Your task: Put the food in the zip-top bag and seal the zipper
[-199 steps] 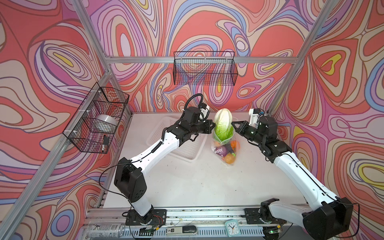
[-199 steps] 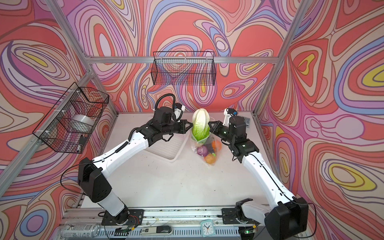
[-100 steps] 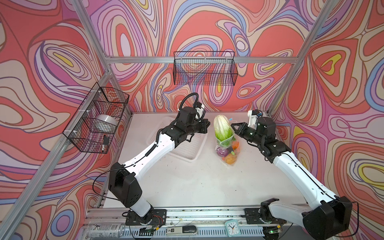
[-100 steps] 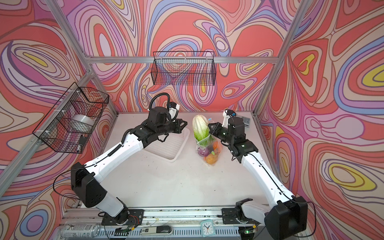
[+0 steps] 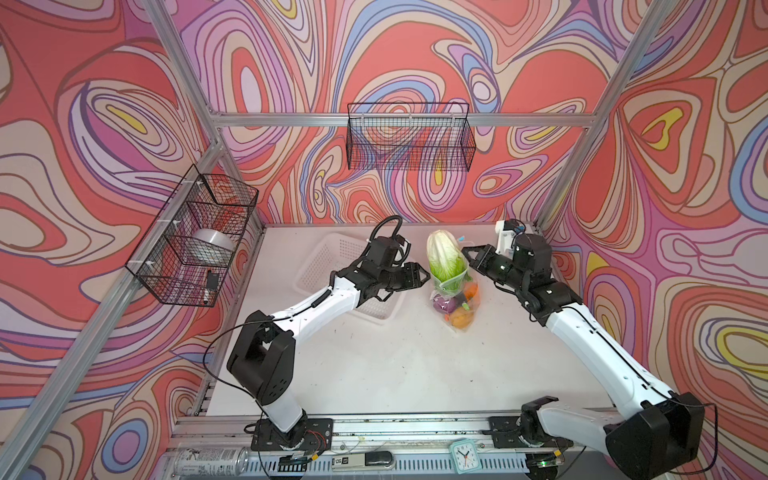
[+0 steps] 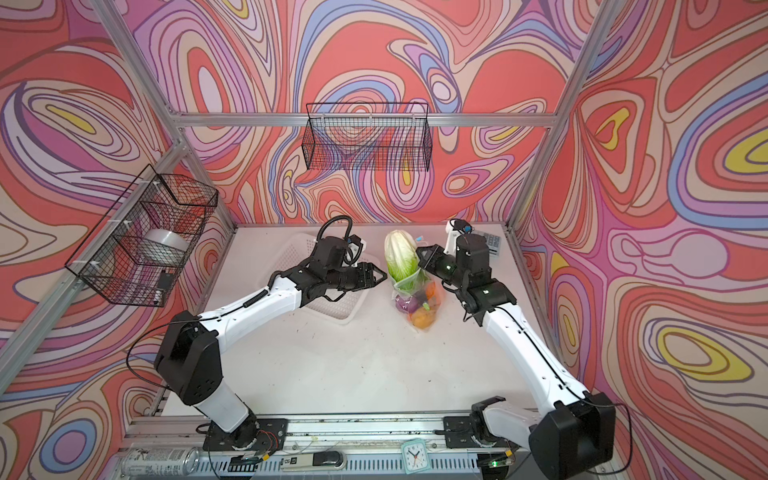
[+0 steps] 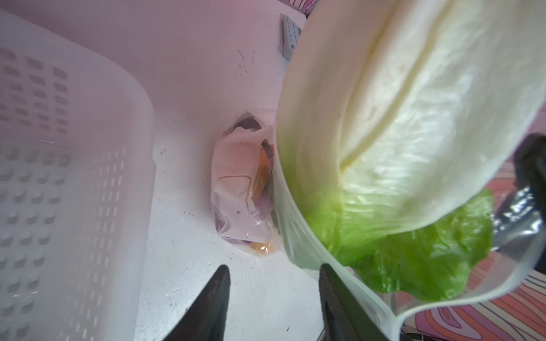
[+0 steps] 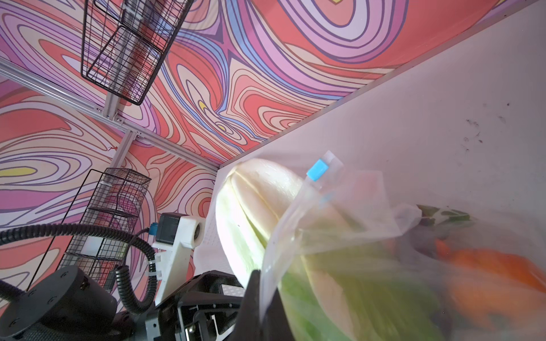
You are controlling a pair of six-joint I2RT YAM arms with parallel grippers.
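Swirl-patterned walls are enclosing your white tabletop (image 5: 374,365). Your left arm is stretching over the white basket (image 5: 328,254), the left gripper (image 5: 422,275) spread and empty just beside the zip-top bag (image 5: 455,287). Your right arm is bending in from the right edge, the right gripper (image 5: 466,252) pinching the bag's rim. Near the middle of the table the bag is standing, the napa cabbage (image 5: 442,253) poking out white-end-up.
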